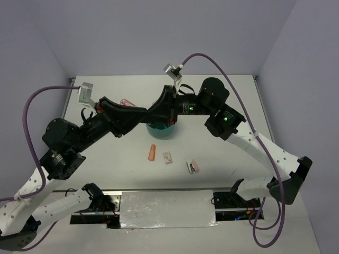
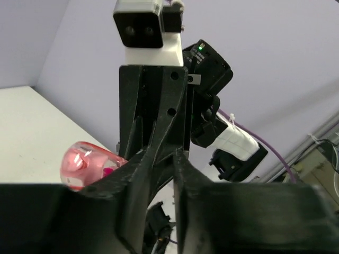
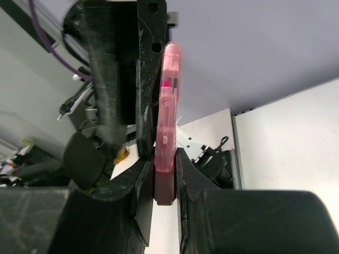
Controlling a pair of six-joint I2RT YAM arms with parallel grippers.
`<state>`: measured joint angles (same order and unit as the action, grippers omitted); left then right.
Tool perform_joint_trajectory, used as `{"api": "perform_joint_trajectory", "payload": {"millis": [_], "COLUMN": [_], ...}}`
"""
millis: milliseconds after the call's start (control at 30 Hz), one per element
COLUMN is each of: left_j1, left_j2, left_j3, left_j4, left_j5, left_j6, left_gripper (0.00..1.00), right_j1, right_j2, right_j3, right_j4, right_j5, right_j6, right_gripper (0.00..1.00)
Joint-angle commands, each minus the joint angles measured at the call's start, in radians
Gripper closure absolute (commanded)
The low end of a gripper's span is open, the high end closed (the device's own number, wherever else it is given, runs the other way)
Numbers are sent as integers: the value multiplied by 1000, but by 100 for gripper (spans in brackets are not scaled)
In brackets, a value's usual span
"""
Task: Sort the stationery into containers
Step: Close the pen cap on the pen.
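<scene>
Jaws of the right gripper (image 3: 164, 157) are clamped on the dark lower end of a pink marker (image 3: 169, 106), which sticks straight out past the fingertips. Jaws of the left gripper (image 2: 161, 156) stand only a narrow slit apart, and nothing shows between them. The marker's clear pink end lies outside them, along the outer side of one finger. The two grippers meet tip to tip in the air over the middle of the table (image 1: 116, 159), the left arm reaching in from the left and the right arm from the right.

A teal bowl (image 1: 159, 130) sits on the table just below where they meet, mostly hidden by the arms, so its compartments cannot be made out. Nearer than the bowl, three small things lie apart from one another in a loose row. An orange marker (image 1: 152, 153) is on the left, a white piece (image 1: 168, 157) is just right of it, and a pink and white piece (image 1: 192, 167) is farthest right and nearest
</scene>
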<state>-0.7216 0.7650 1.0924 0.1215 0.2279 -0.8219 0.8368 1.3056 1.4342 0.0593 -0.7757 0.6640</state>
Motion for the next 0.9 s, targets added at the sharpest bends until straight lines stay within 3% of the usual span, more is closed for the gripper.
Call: {"api": "perform_joint_trajectory", "payload": {"millis": [0,33,67,133,167,500,733,833,867], "left_j1": [1,1,-1,-1,-1,1,1,-1,1], "left_j2": [-21,-24,-29,-33,-33,-43,-10,14,19], "left_j3": [73,95,104,126,132,162,141,155,159], "left_j4": [-83,-101,-124,-164,-172,-272,-77,-33,-29], "left_j5": [-82,-96,-128,-145,-148,-286,-181,-141,-134], "left_j6": [75,85,93,101,109,109,95,95,95], "left_gripper": [62,52,23,13,1,1,5,20,31], "right_j1": [-11,-15,-25,-39,-51,-82,-82,-84,-84], "right_j2": [-42,-46,-61,-72,-83,-123,-114,-111,-112], "right_j3": [-3,-12,-20,-35,-38,-35,-43,-41,-40], "right_j4": [48,42,40,37,31,22,28,31,31], "right_j5": [-27,-25,-22,-22,-23,-66,-92,-108,-111], "right_j6": [-10,-14,-14,-10,-12,-1,9,11,13], "right_gripper": [100,100,100,100,100,100,100,100,100]}}
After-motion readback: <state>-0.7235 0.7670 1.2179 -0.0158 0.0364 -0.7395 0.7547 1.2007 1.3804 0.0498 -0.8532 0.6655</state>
